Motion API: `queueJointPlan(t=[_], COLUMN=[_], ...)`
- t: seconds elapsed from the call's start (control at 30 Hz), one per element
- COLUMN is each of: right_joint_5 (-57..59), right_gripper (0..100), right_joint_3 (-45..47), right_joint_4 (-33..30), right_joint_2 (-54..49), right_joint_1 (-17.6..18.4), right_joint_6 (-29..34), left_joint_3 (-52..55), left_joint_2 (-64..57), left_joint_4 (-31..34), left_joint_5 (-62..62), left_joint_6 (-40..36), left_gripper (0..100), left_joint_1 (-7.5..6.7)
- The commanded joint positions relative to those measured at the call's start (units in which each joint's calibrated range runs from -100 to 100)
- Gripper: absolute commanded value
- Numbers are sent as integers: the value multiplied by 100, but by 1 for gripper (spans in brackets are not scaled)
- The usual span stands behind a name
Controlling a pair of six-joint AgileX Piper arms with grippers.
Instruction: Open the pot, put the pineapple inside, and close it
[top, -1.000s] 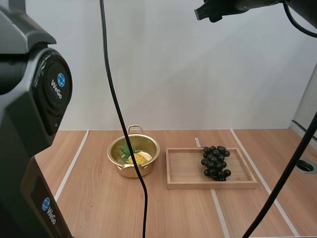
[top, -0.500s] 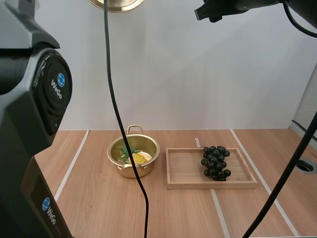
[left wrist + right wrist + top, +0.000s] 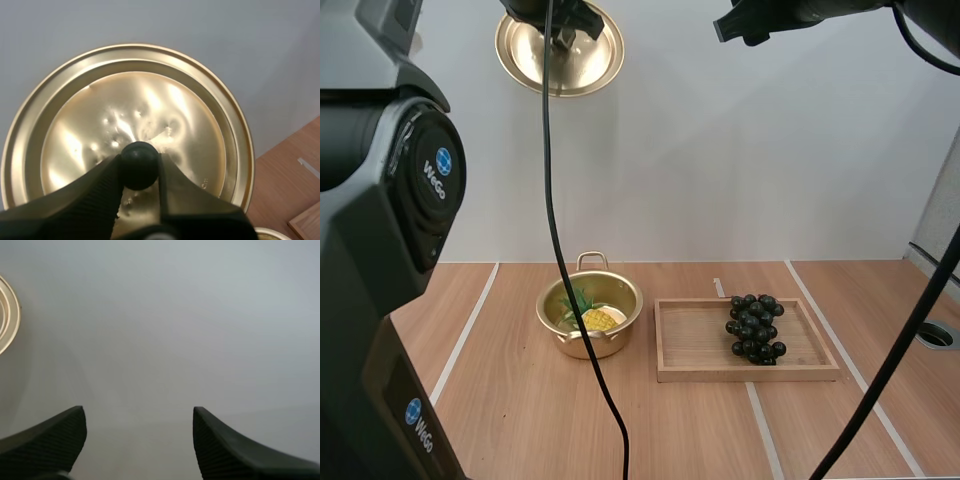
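High above the pot [image 3: 582, 347], the left fingers [image 3: 95, 195] pinch the lid [image 3: 190, 130] by its knob [image 3: 139, 159], so the opening is free. The pineapple [image 3: 598, 319] lies inside the pot on the table [image 3: 520, 420]; I judge only closing is left. Right of the pot, grapes [image 3: 754, 328] sit on a tray [image 3: 700, 345]. The right fingers [image 3: 50, 435] hang open, idle, high above it.

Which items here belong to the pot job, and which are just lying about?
Job: pot; pineapple inside it; lid, pinched by its knob in the left gripper.
Lying about: grapes; wooden tray under them.
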Motion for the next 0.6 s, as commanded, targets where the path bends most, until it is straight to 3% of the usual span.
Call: queueJointPlan(t=[0.0,0.57], right_joint_5=[-103,-103], right_gripper=[100,100], right_joint_3=[-9,-9], right_joint_4=[-167,-266], right_joint_2=[-84,-84], right_joint_1=[-21,-21], right_joint_6=[15,24], left_joint_3=[466,2898], left_joint_2=[-38,-38], left_joint_4=[-130,-447], left_joint_5=[0,0], left_joint_6=[85,457], left_gripper=[0,0], left_joint_1=[-6,-6])
